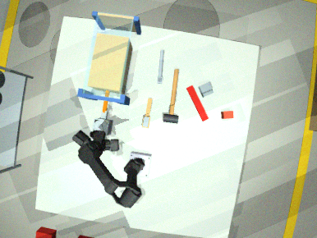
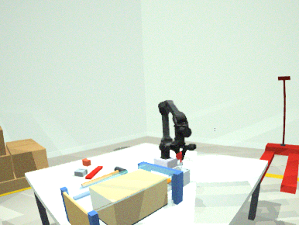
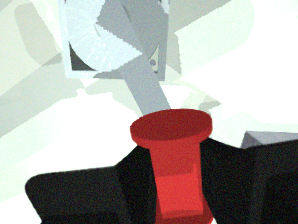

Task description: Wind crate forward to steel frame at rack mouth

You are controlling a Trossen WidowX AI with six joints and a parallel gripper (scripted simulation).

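Observation:
The tan crate [image 1: 110, 61] [image 2: 132, 190] sits flat inside the clear-panelled cubby. Its front is close behind the blue frame [image 1: 103, 97] [image 2: 177, 188] at the mouth; whether they touch I cannot tell. An orange strap [image 1: 105, 107] [image 2: 169, 180] runs from the mouth towards the grey winch [image 1: 107, 125] [image 2: 186, 177] [image 3: 90, 35]. The handle's grey arm [image 3: 147, 92] reaches over the winch top; its key end and the hole are hidden. My gripper [image 1: 98, 139] [image 3: 168, 136] is shut on the red knob [image 2: 179, 156] [image 3: 172, 127] of the winch handle, beside the winch.
Right of the cubby lie a grey bar tool [image 1: 161, 66], a wooden-handled tool [image 1: 149, 106], a hammer [image 1: 170, 118], a red bar [image 1: 197, 103] [image 2: 94, 172], a grey block [image 1: 206, 89] [image 2: 80, 172] and a red block [image 1: 227, 115] [image 2: 86, 162]. My arm's base is right of the gripper.

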